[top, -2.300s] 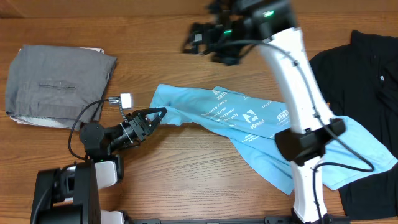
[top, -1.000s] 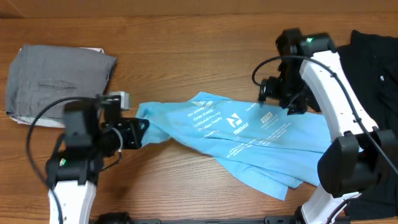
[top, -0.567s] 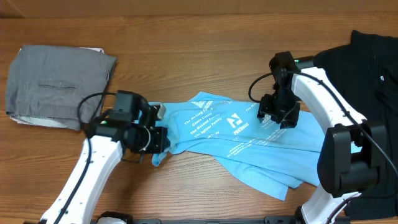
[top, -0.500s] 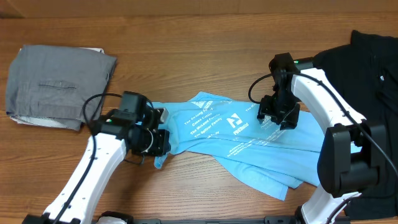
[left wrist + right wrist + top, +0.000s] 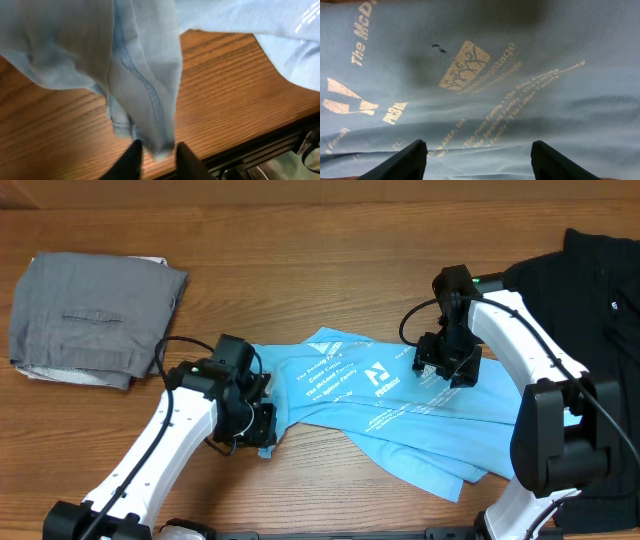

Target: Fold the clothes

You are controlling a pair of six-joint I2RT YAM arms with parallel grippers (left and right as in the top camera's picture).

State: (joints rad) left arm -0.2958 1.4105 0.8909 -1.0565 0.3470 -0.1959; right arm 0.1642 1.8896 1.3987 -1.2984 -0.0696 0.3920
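The desk (image 5: 330, 240) carries three garments. A black garment (image 5: 590, 300) is heaped at my right edge and a grey one (image 5: 95, 315) lies folded at my far left. The light blue T-shirt (image 5: 400, 415) sprawls between them across the middle, white lettering up, bunched and twisted rather than flat.

I judge the step in hand to be the spreading-out, with no fold begun. My right claw (image 5: 479, 162) hangs over the lettered part of the shirt with its fingers wide apart, gripping nothing. My left claw (image 5: 157, 159) is at the shirt's left end, low near the desk's front edge. A stitched hem hangs down between its two fingertips (image 5: 134, 161). They stand only a little apart with the cloth filling the gap, and I cannot tell whether they pinch it or merely flank it.

Next, I think, each claw needs a firm hold on an opposite edge. Together they can then draw the shirt out flat, because the rumpled left end would spoil any crease.
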